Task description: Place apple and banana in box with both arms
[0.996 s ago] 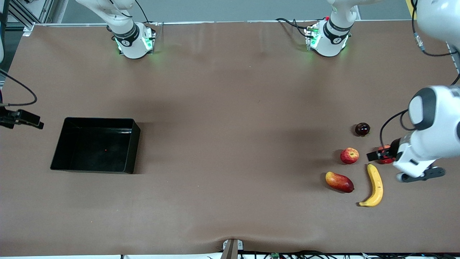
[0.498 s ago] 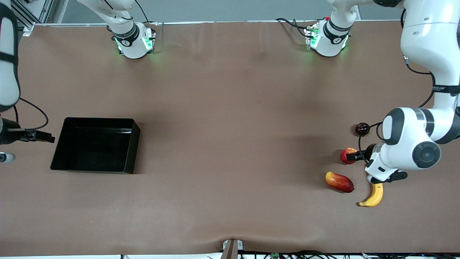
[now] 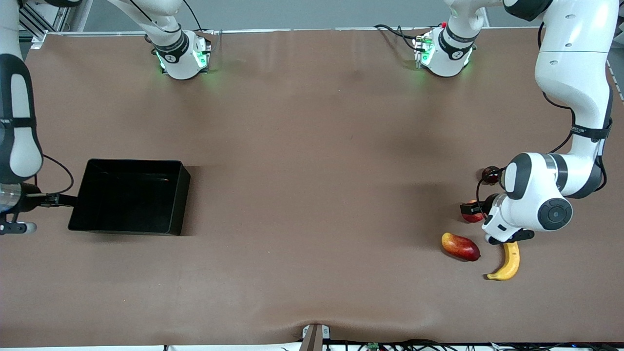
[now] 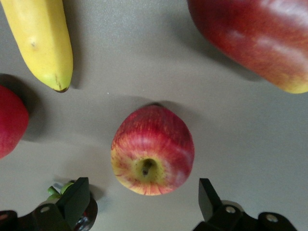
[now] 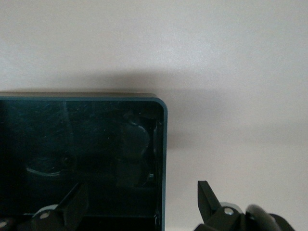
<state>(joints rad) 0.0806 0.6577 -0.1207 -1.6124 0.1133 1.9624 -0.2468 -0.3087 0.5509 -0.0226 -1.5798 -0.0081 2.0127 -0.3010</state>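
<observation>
The apple (image 4: pixel 153 156), red with yellow streaks, lies stem dimple up, straight below my open left gripper (image 4: pixel 143 190), with a finger to each side and neither touching it. In the front view that gripper (image 3: pixel 470 208) covers most of the apple (image 3: pixel 474 217). The banana (image 3: pixel 509 261) lies nearer the front camera, its upper end under the left wrist; its dark tip shows in the left wrist view (image 4: pixel 41 41). The black box (image 3: pixel 131 161) sits toward the right arm's end. My right gripper (image 3: pixel 67 199) is open over the box's wall (image 5: pixel 163 144), empty (image 5: pixel 142 192).
A red-yellow mango (image 3: pixel 460 246) lies beside the banana and shows in the left wrist view (image 4: pixel 255 38). A pinkish-red round fruit (image 4: pixel 9 120) and a small dark fruit (image 3: pixel 490 174) lie close to the apple. The left arm hangs over the fruit group.
The left gripper moved from over the pinkish-red fruit to over the apple. The right gripper moved in from the table's end to the box's wall.
</observation>
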